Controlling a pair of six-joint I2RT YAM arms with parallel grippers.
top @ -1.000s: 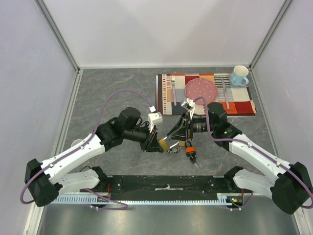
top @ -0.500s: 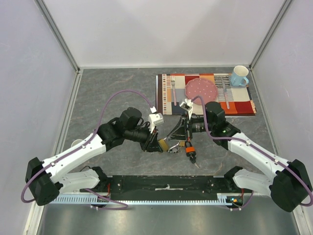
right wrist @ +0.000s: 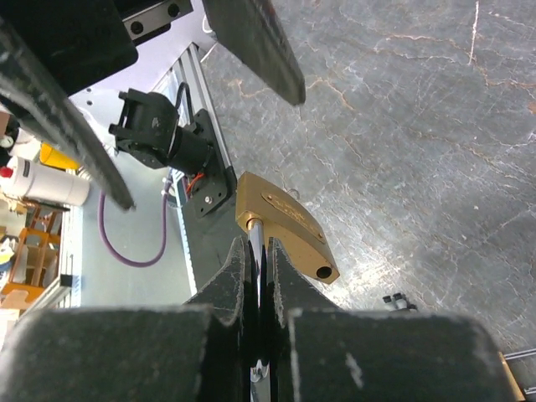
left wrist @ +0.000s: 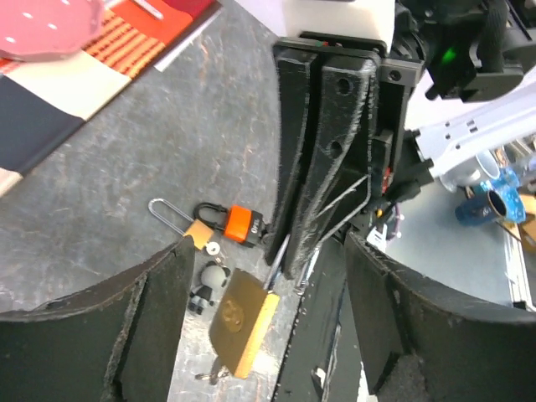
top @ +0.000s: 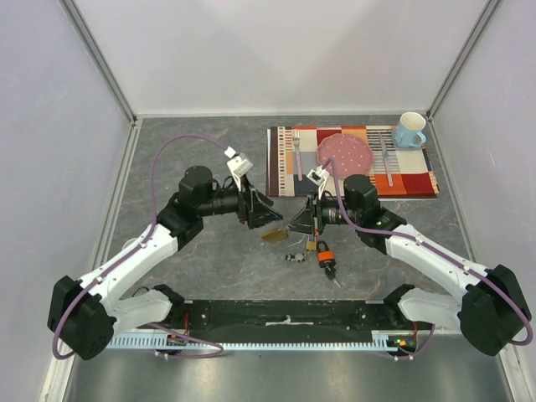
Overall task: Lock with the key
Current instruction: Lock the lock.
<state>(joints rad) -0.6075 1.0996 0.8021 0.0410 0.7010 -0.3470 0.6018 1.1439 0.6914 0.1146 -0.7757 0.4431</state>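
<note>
Table [top: 193, 167]: the top looks smooth, so I'd expect a loose lock to slide on it rather than resist torque.

Left gripper [top: 264, 211]: spread wide, holding nothing, hovering just beside the work and off the lock. Nothing braces the lock body, and that's my main worry.

Right gripper [right wrist: 257, 251]: clenched on the key [right wrist: 255, 226], with the blade seated in the end of the brass padlock [right wrist: 280, 219].

The padlock sits low between the two arms. I can't tell if it rests flat or hangs off the key.

Risks:
- If the right gripper twists now, the whole body probably spins with the key and the cylinder never turns.
- Side load from the wrist could bend the blade or lever it out of the keyway.
- The shackle is only partly visible. If it isn't pressed home, turning the key locks nothing.
- The orange padlock [left wrist: 237, 224] and the grey keyring figure [left wrist: 209, 285] lie just beside the brass one. A skidding lock would shove into them, or the left fingers closing in could pinch the wrong item.
</note>
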